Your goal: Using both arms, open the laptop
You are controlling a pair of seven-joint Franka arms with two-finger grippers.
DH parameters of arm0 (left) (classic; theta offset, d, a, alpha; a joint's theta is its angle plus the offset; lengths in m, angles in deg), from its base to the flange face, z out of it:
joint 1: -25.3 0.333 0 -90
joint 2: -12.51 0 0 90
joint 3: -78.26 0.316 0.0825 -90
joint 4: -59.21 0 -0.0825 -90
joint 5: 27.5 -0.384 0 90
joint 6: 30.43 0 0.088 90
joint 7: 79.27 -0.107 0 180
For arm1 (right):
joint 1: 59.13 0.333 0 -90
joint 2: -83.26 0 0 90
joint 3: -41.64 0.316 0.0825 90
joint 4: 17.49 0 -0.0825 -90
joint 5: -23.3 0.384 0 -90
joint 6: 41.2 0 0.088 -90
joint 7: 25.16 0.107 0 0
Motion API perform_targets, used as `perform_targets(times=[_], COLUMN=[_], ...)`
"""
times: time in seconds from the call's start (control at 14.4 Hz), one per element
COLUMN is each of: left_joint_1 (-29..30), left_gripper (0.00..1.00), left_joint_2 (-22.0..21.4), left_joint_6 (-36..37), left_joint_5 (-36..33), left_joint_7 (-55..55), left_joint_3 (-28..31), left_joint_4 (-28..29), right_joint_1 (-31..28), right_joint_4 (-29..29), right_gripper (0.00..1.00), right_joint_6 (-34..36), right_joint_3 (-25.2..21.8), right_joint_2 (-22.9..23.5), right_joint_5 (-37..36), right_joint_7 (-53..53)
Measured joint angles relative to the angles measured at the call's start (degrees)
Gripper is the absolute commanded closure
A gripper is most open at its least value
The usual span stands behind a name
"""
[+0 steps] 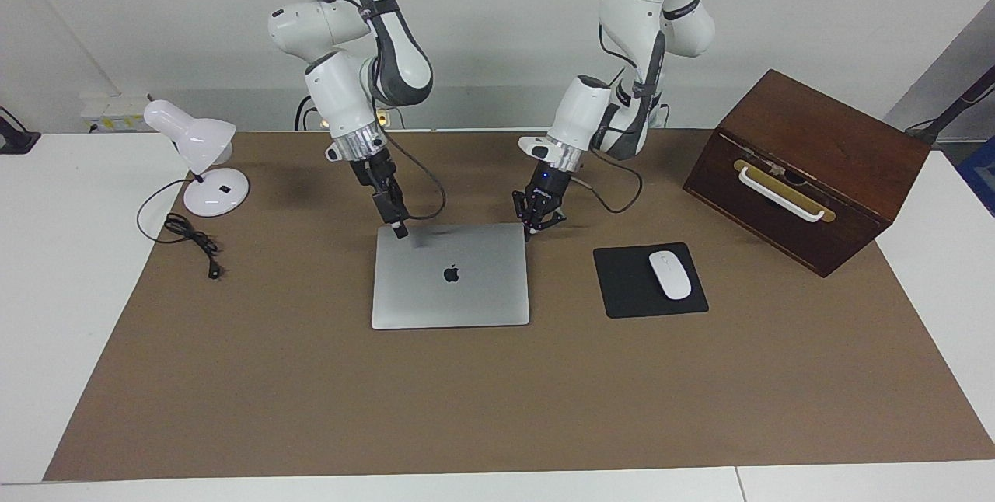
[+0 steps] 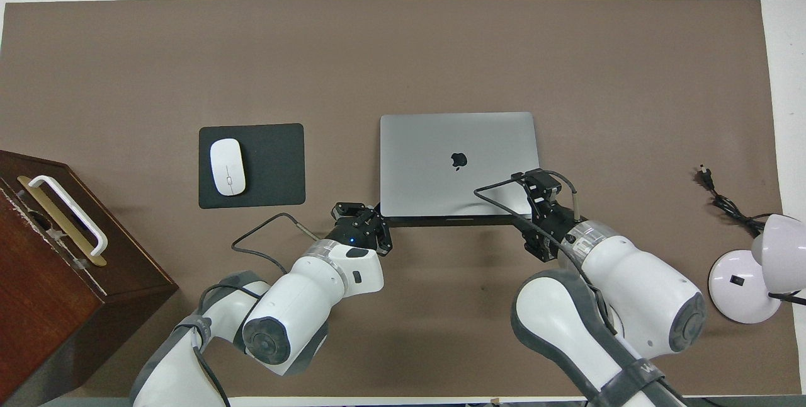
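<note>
The left end effector [image 1: 529,234] is seen with its fingertips drawn together and nothing held between them; it is placed at the corner of the laptop [image 1: 451,275] that lies nearest the robots on the left arm's end, and whether the tips actually touch the metal cannot be told from either view. In the overhead view the left end effector [image 2: 378,213] is found just beside that same corner, with its black cable looped out over the mat. The right end effector [image 1: 399,231] is lowered over the other near corner of the lid, apparently resting on or just above it; how far its fingers are parted cannot be told. From above, the right end effector [image 2: 535,181] is seen to overlap the lid's near corner on the right arm's end. The laptop [image 2: 459,164] is shut and lies flat near the middle of the brown mat [image 1: 497,401] by which the desk [image 1: 54,277] is covered, its dark logo facing up. Beside the laptop, toward the left arm's end, a black mouse pad [image 1: 622,284] is laid, and a white mouse [image 1: 669,274] is carried on it. Farther toward that end, a dark wooden box [image 1: 808,168] with a white handle is set. At the right arm's end a white desk lamp [image 1: 198,156] is stood, with its black cord [image 1: 190,238] trailed onto the mat.
</note>
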Motion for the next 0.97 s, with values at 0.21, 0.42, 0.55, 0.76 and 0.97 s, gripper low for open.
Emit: perform_targets(times=[0.21, 0.42, 0.55, 0.76, 0.97], left_joint_1=[0.00, 0.00, 0.00, 0.00, 0.00], left_gripper=[1.00, 1.00, 1.00, 1.00, 1.00], left_joint_2=[0.56, 1.81, 2.27, 2.39, 2.39], left_joint_6=[-0.01, -0.01, -0.15, -0.15, -0.16], left_joint_5=[0.00, 0.00, 0.00, 0.00, 0.00], left_joint_7=[-0.07, -0.28, -0.35, -0.42, -0.51], left_joint_3=[0.00, 0.00, 0.00, 0.00, 0.00], left_joint_4=[-0.63, -1.55, -2.07, -2.24, -2.25], right_joint_1=[0.00, 0.00, 0.04, 0.05, 0.05], right_joint_4=[0.15, 0.23, 0.25, 0.25, 0.25], right_gripper=[0.00, 0.00, 0.00, 0.00, 0.00], right_joint_6=[0.00, 0.00, 0.00, 0.00, 0.00], right_joint_3=[-0.05, -0.01, 0.02, 0.03, 0.03], right_joint_2=[0.60, 0.68, 0.69, 0.87, 1.34], right_joint_5=[0.00, 0.00, 0.07, 0.10, 0.10], right_joint_7=[0.00, 0.00, 0.00, 0.00, 0.00])
